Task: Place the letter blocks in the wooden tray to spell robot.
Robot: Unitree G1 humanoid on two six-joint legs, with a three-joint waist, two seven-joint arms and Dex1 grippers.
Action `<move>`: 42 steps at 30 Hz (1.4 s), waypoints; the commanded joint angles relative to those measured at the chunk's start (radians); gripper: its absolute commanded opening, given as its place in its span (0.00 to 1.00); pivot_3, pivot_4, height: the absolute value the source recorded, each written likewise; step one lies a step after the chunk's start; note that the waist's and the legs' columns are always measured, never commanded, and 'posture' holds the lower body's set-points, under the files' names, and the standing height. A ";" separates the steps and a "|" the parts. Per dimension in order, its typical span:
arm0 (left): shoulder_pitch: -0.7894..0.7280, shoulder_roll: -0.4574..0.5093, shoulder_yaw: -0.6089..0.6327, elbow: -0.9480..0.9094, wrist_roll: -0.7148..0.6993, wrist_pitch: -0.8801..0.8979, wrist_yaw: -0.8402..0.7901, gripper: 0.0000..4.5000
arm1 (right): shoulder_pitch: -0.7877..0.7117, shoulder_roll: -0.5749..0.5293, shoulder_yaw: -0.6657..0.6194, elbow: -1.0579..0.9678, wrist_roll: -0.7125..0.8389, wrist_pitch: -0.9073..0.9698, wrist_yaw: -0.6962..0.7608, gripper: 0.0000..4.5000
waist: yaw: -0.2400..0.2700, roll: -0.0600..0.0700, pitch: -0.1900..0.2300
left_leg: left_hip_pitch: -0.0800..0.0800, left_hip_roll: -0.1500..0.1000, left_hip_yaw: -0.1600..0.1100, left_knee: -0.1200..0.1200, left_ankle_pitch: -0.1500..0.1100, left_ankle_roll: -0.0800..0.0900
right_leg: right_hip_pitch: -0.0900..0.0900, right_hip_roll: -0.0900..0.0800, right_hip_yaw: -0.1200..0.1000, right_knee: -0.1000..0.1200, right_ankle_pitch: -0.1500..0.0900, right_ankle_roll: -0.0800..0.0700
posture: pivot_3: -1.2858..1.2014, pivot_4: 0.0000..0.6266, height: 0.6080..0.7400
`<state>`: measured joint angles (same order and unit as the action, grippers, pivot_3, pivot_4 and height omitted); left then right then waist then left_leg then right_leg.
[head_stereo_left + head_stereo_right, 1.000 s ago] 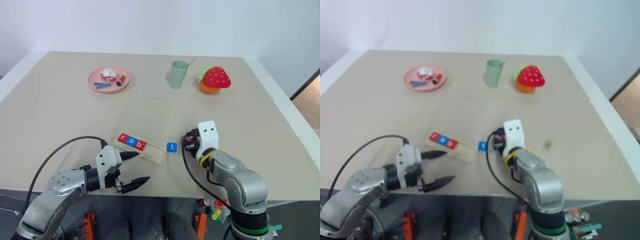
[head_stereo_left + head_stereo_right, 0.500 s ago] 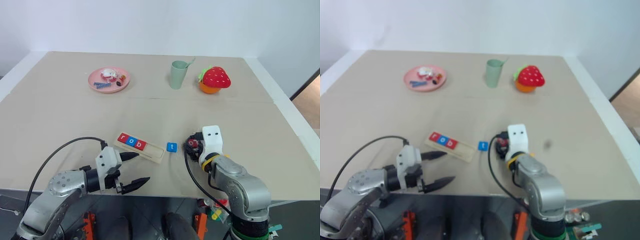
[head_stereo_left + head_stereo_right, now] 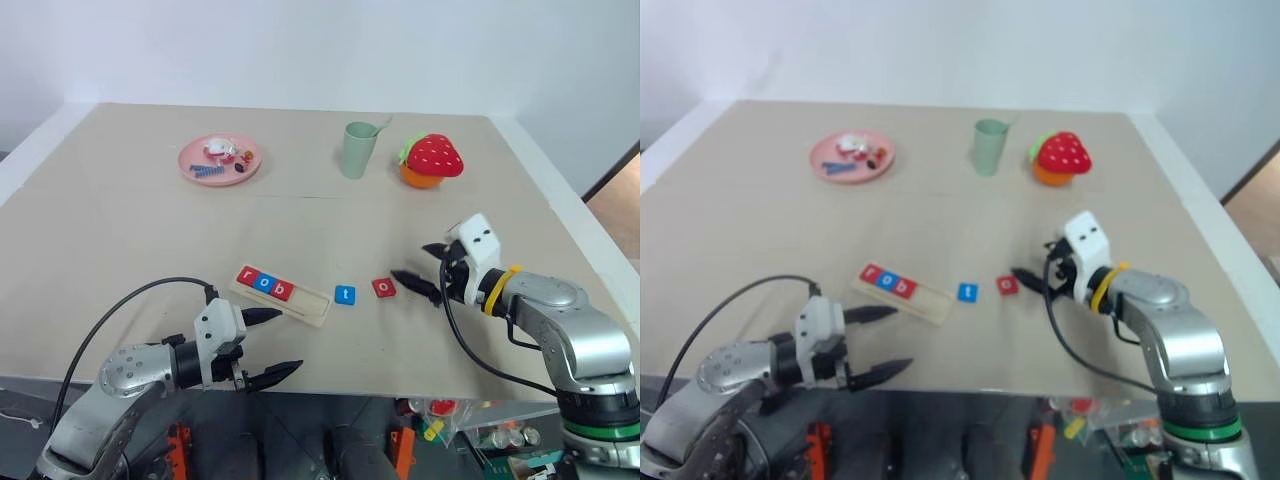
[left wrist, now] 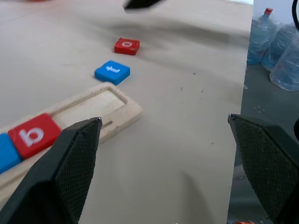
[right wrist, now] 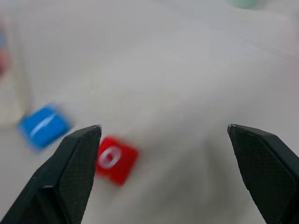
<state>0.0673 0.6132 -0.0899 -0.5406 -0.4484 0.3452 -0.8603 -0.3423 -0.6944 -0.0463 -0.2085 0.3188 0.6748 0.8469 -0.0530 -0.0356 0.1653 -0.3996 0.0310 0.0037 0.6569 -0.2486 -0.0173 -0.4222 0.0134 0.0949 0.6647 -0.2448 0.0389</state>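
1. The broad beige tabletop has plenty of bare room across its middle and left side.
2. The right claw hangs just right of the loose tiles with its black fingers spread wide, gripping nothing.
3. The left claw sits at the near edge of the tabletop, below the tray, fingers wide apart and empty.
4. The long pale-wood tray lies near the front edge, its long axis slanting from upper left to lower right. Its right-hand end is unfilled.
5. The round pink plate, pale green cup and red strawberry-shaped toy stand well apart at the far side; the plate's small bits are too tiny to make out.
6. Three letter blocks sit in the tray's left part, red r, blue o, red b.
7. A blue t tile lies just beyond the tray's right end.
8. A red o tile lies right of it, apart, near the right claw's tips.
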 commanded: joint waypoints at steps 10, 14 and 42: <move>0.019 -0.001 0.011 -0.011 0.017 -0.041 0.008 1.00 | -0.216 -0.007 0.144 0.523 -0.101 -0.550 0.378 0.99 | 0.001 0.001 0.001 | 0.001 -0.001 0.002 0.002 0.000 0.000 | 0.000 -0.001 0.003 0.001 0.004 -0.002 | 0.52 0.24 1.00; 0.024 0.002 0.017 -0.011 0.017 -0.043 0.010 1.00 | -0.230 0.019 0.155 0.586 -0.116 -0.600 0.387 0.99 | 0.005 0.001 0.001 | 0.001 0.000 0.002 0.002 0.000 0.000 | 0.000 -0.001 0.002 0.001 0.005 -0.004 | 0.52 0.24 1.00; 0.008 -0.016 0.043 -0.032 0.006 0.016 0.077 1.00 | 0.002 0.151 0.033 -0.170 -0.027 0.099 -0.180 0.37 | 0.004 0.001 0.000 | 0.001 0.000 0.000 0.004 0.001 0.000 | 0.001 0.000 0.003 0.002 0.003 0.001 | 0.52 0.24 1.00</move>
<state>0.0741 0.6061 -0.0786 -0.5328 -0.4415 0.3705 -0.8130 -0.3240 -0.5766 0.0055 -0.1777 0.2644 0.6162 0.7823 -0.0493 -0.0342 0.1658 -0.3985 0.0315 0.0030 0.6607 -0.2481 -0.0175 -0.4219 0.0131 0.0983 0.6675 -0.2416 0.0396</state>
